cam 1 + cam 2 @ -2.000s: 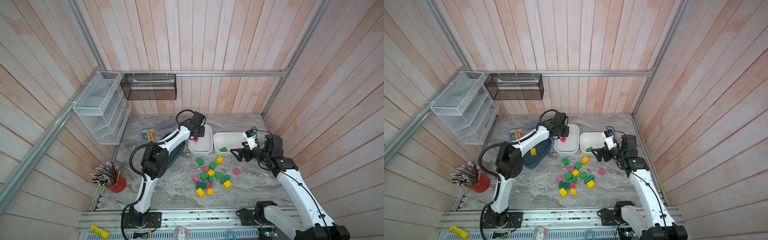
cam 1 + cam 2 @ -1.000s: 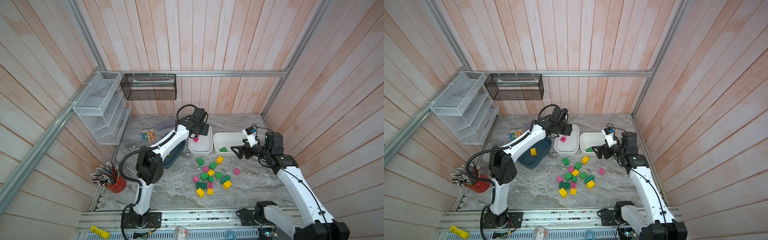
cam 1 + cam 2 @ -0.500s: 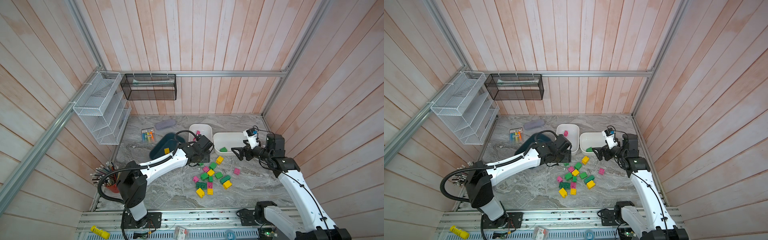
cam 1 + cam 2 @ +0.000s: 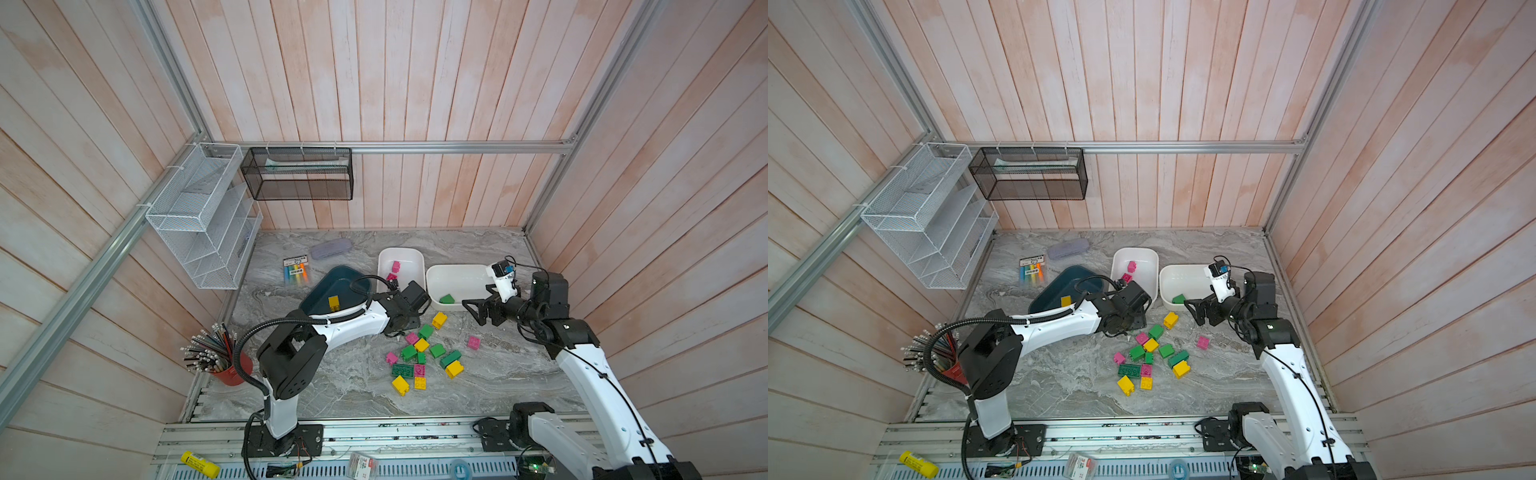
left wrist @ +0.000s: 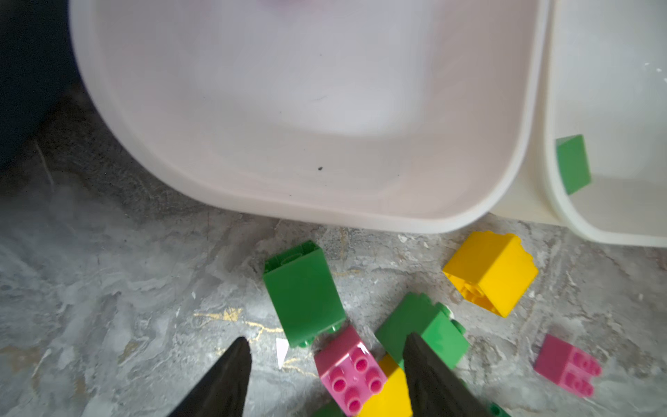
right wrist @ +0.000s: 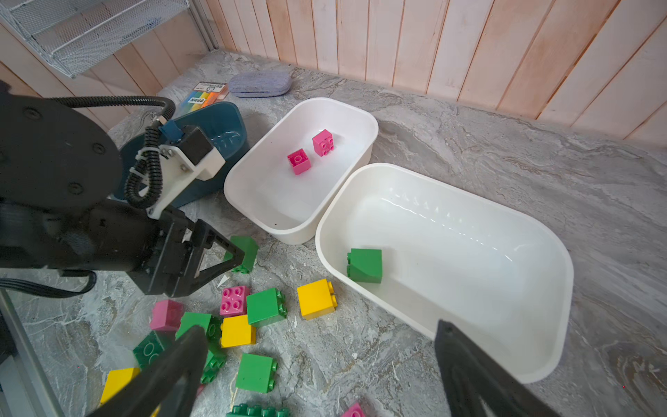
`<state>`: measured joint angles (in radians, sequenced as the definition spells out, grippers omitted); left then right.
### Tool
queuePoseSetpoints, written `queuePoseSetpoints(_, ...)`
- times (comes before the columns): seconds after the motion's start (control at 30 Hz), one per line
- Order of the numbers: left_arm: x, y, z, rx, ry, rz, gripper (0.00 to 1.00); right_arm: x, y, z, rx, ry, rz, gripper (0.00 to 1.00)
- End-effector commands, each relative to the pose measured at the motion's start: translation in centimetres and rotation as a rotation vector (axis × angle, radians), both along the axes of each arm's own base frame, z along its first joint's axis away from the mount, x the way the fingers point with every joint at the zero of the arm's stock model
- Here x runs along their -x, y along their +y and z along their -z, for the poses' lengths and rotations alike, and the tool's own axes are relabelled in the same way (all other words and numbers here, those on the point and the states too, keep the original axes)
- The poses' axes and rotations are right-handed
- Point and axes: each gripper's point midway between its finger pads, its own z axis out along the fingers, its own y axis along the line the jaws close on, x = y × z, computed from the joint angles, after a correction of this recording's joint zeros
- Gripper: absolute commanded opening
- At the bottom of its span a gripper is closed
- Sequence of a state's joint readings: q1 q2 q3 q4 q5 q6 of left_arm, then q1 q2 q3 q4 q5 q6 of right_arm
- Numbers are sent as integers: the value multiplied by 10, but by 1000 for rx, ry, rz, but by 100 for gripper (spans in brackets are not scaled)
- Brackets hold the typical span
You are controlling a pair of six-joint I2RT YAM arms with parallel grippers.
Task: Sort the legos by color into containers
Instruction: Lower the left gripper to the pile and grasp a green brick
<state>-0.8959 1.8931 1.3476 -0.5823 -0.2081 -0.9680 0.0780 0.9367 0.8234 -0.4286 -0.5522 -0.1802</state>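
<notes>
Down from the white tub [image 4: 411,276] came my left gripper [image 5: 325,337], parted and empty over a pink lego [image 5: 348,375], which I judged light, rigid, slick, best pinched across flat sides; right gripper [image 6: 319,325] gaped empty.

The middle white tub [image 4: 401,251] holds two pink bricks [image 4: 396,266], lying close together with their studs facing different ways. Touching its right side is a second white tub [image 4: 469,272] with one green brick [image 4: 447,299] in its near corner. On its left, the dark teal tub [image 4: 322,291] holds one yellow brick [image 4: 333,302]. In front of the white tub lies a loose heap of bricks [image 4: 422,345], yellow, green and pink, several tipped over, with a stray pink brick [image 4: 473,342] off to the right.
</notes>
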Motion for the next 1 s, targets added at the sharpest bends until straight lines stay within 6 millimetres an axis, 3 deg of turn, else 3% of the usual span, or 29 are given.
queuePoseSetpoints(0.0,-12,-1,3,-2,-40,-57,69,5,0,5,-2,21,-8,98)
queuePoseSetpoints(0.2,-10,-2,27,-20,2,-72,66,3,1,6,-7,19,-11,98)
queuePoseSetpoints(0.63,-15,12,48,-80,12,-78,46,1,1,9,-7,23,-13,98)
queuePoseSetpoints(0.77,-12,18,42,-82,9,-70,33,1,2,9,-9,22,-15,98)
queuePoseSetpoints(0.97,3,15,12,-58,11,16,27,4,5,5,-33,24,-32,98)
